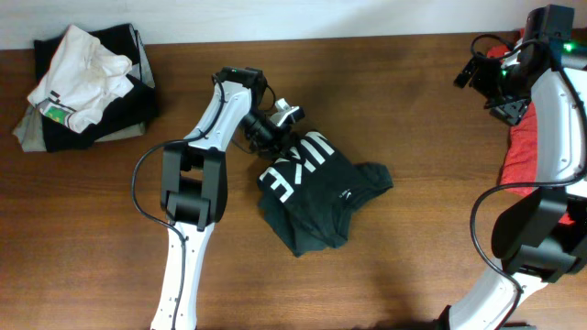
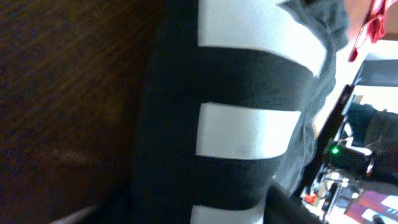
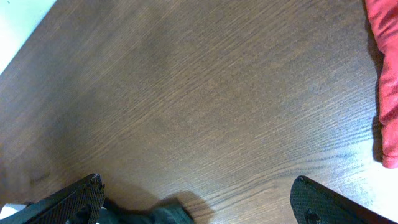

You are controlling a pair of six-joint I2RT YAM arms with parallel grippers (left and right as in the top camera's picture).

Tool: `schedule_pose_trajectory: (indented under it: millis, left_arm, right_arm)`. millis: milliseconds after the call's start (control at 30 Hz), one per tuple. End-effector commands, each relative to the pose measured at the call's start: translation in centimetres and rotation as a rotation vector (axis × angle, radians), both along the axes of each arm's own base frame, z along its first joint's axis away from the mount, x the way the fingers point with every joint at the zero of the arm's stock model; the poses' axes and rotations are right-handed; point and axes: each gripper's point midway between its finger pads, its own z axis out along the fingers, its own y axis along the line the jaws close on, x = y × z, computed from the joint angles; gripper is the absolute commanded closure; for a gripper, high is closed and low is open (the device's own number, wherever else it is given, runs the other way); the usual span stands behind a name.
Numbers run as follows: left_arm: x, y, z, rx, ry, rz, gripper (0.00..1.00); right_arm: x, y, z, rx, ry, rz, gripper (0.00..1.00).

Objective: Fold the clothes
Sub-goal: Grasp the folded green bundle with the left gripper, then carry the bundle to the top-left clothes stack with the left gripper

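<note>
left gripper (image 1: 273,136) down at black shirt (image 1: 316,197) edge, apparently; grip: cannot tell | right gripper (image 3: 196,182) over table (image 3: 186,93), fingers wide

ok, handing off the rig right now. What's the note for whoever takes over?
Left gripper: down at the upper-left edge of the black T-shirt; can't tell whether it grips cloth.
Right gripper: open, empty, over bare table, beside the red-orange T-shirt.
Black T-shirt: bunched mid-table, white letters up. Red-orange T-shirt: heaped at the right edge. Pile of clothes: far-left corner.
Done: no neat fold visible on either shirt.
Left: flatten and fold the black one, then the red-orange one.
</note>
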Motion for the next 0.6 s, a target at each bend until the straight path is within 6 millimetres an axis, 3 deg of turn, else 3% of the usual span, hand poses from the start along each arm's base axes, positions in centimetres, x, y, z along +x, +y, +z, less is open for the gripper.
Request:
schedule_pose_trajectory:
  millis: [0, 133, 233, 400, 467, 567]
  left_arm:
    - [-0.1, 0.4, -2.3, 0.038, 0.016, -0.002, 0.97]
    - [2.7, 4.5, -4.3, 0.290, -0.035, 0.119, 0.99]
    - [5.9, 8.5, -2.3, 0.363, -0.123, 0.183, 0.99]
    - [12.5, 17.4, 1.5, 0.552, -0.366, 0.326, 0.99]
    - [14.6, 20.5, 2.2, 0.615, -0.445, 0.386, 0.99]
    - [16.6, 22.7, 2.7, 0.609, -0.550, 0.365, 0.99]
  right_arm:
    - [0.1, -0.3, 1.0, -0.019, -0.023, -0.001, 0.01]
    - [0.1, -0.3, 1.0, -0.019, -0.023, -0.001, 0.01]
    - [0.1, -0.3, 1.0, -0.019, -0.023, -0.001, 0.01]
    - [0.1, -0.3, 1.0, -0.019, -0.023, -0.001, 0.02]
    - [0.1, -0.3, 1.0, -0.019, -0.023, -0.001, 0.01]
    - [0.1, -0.3, 1.0, -0.019, -0.023, -0.001, 0.01]
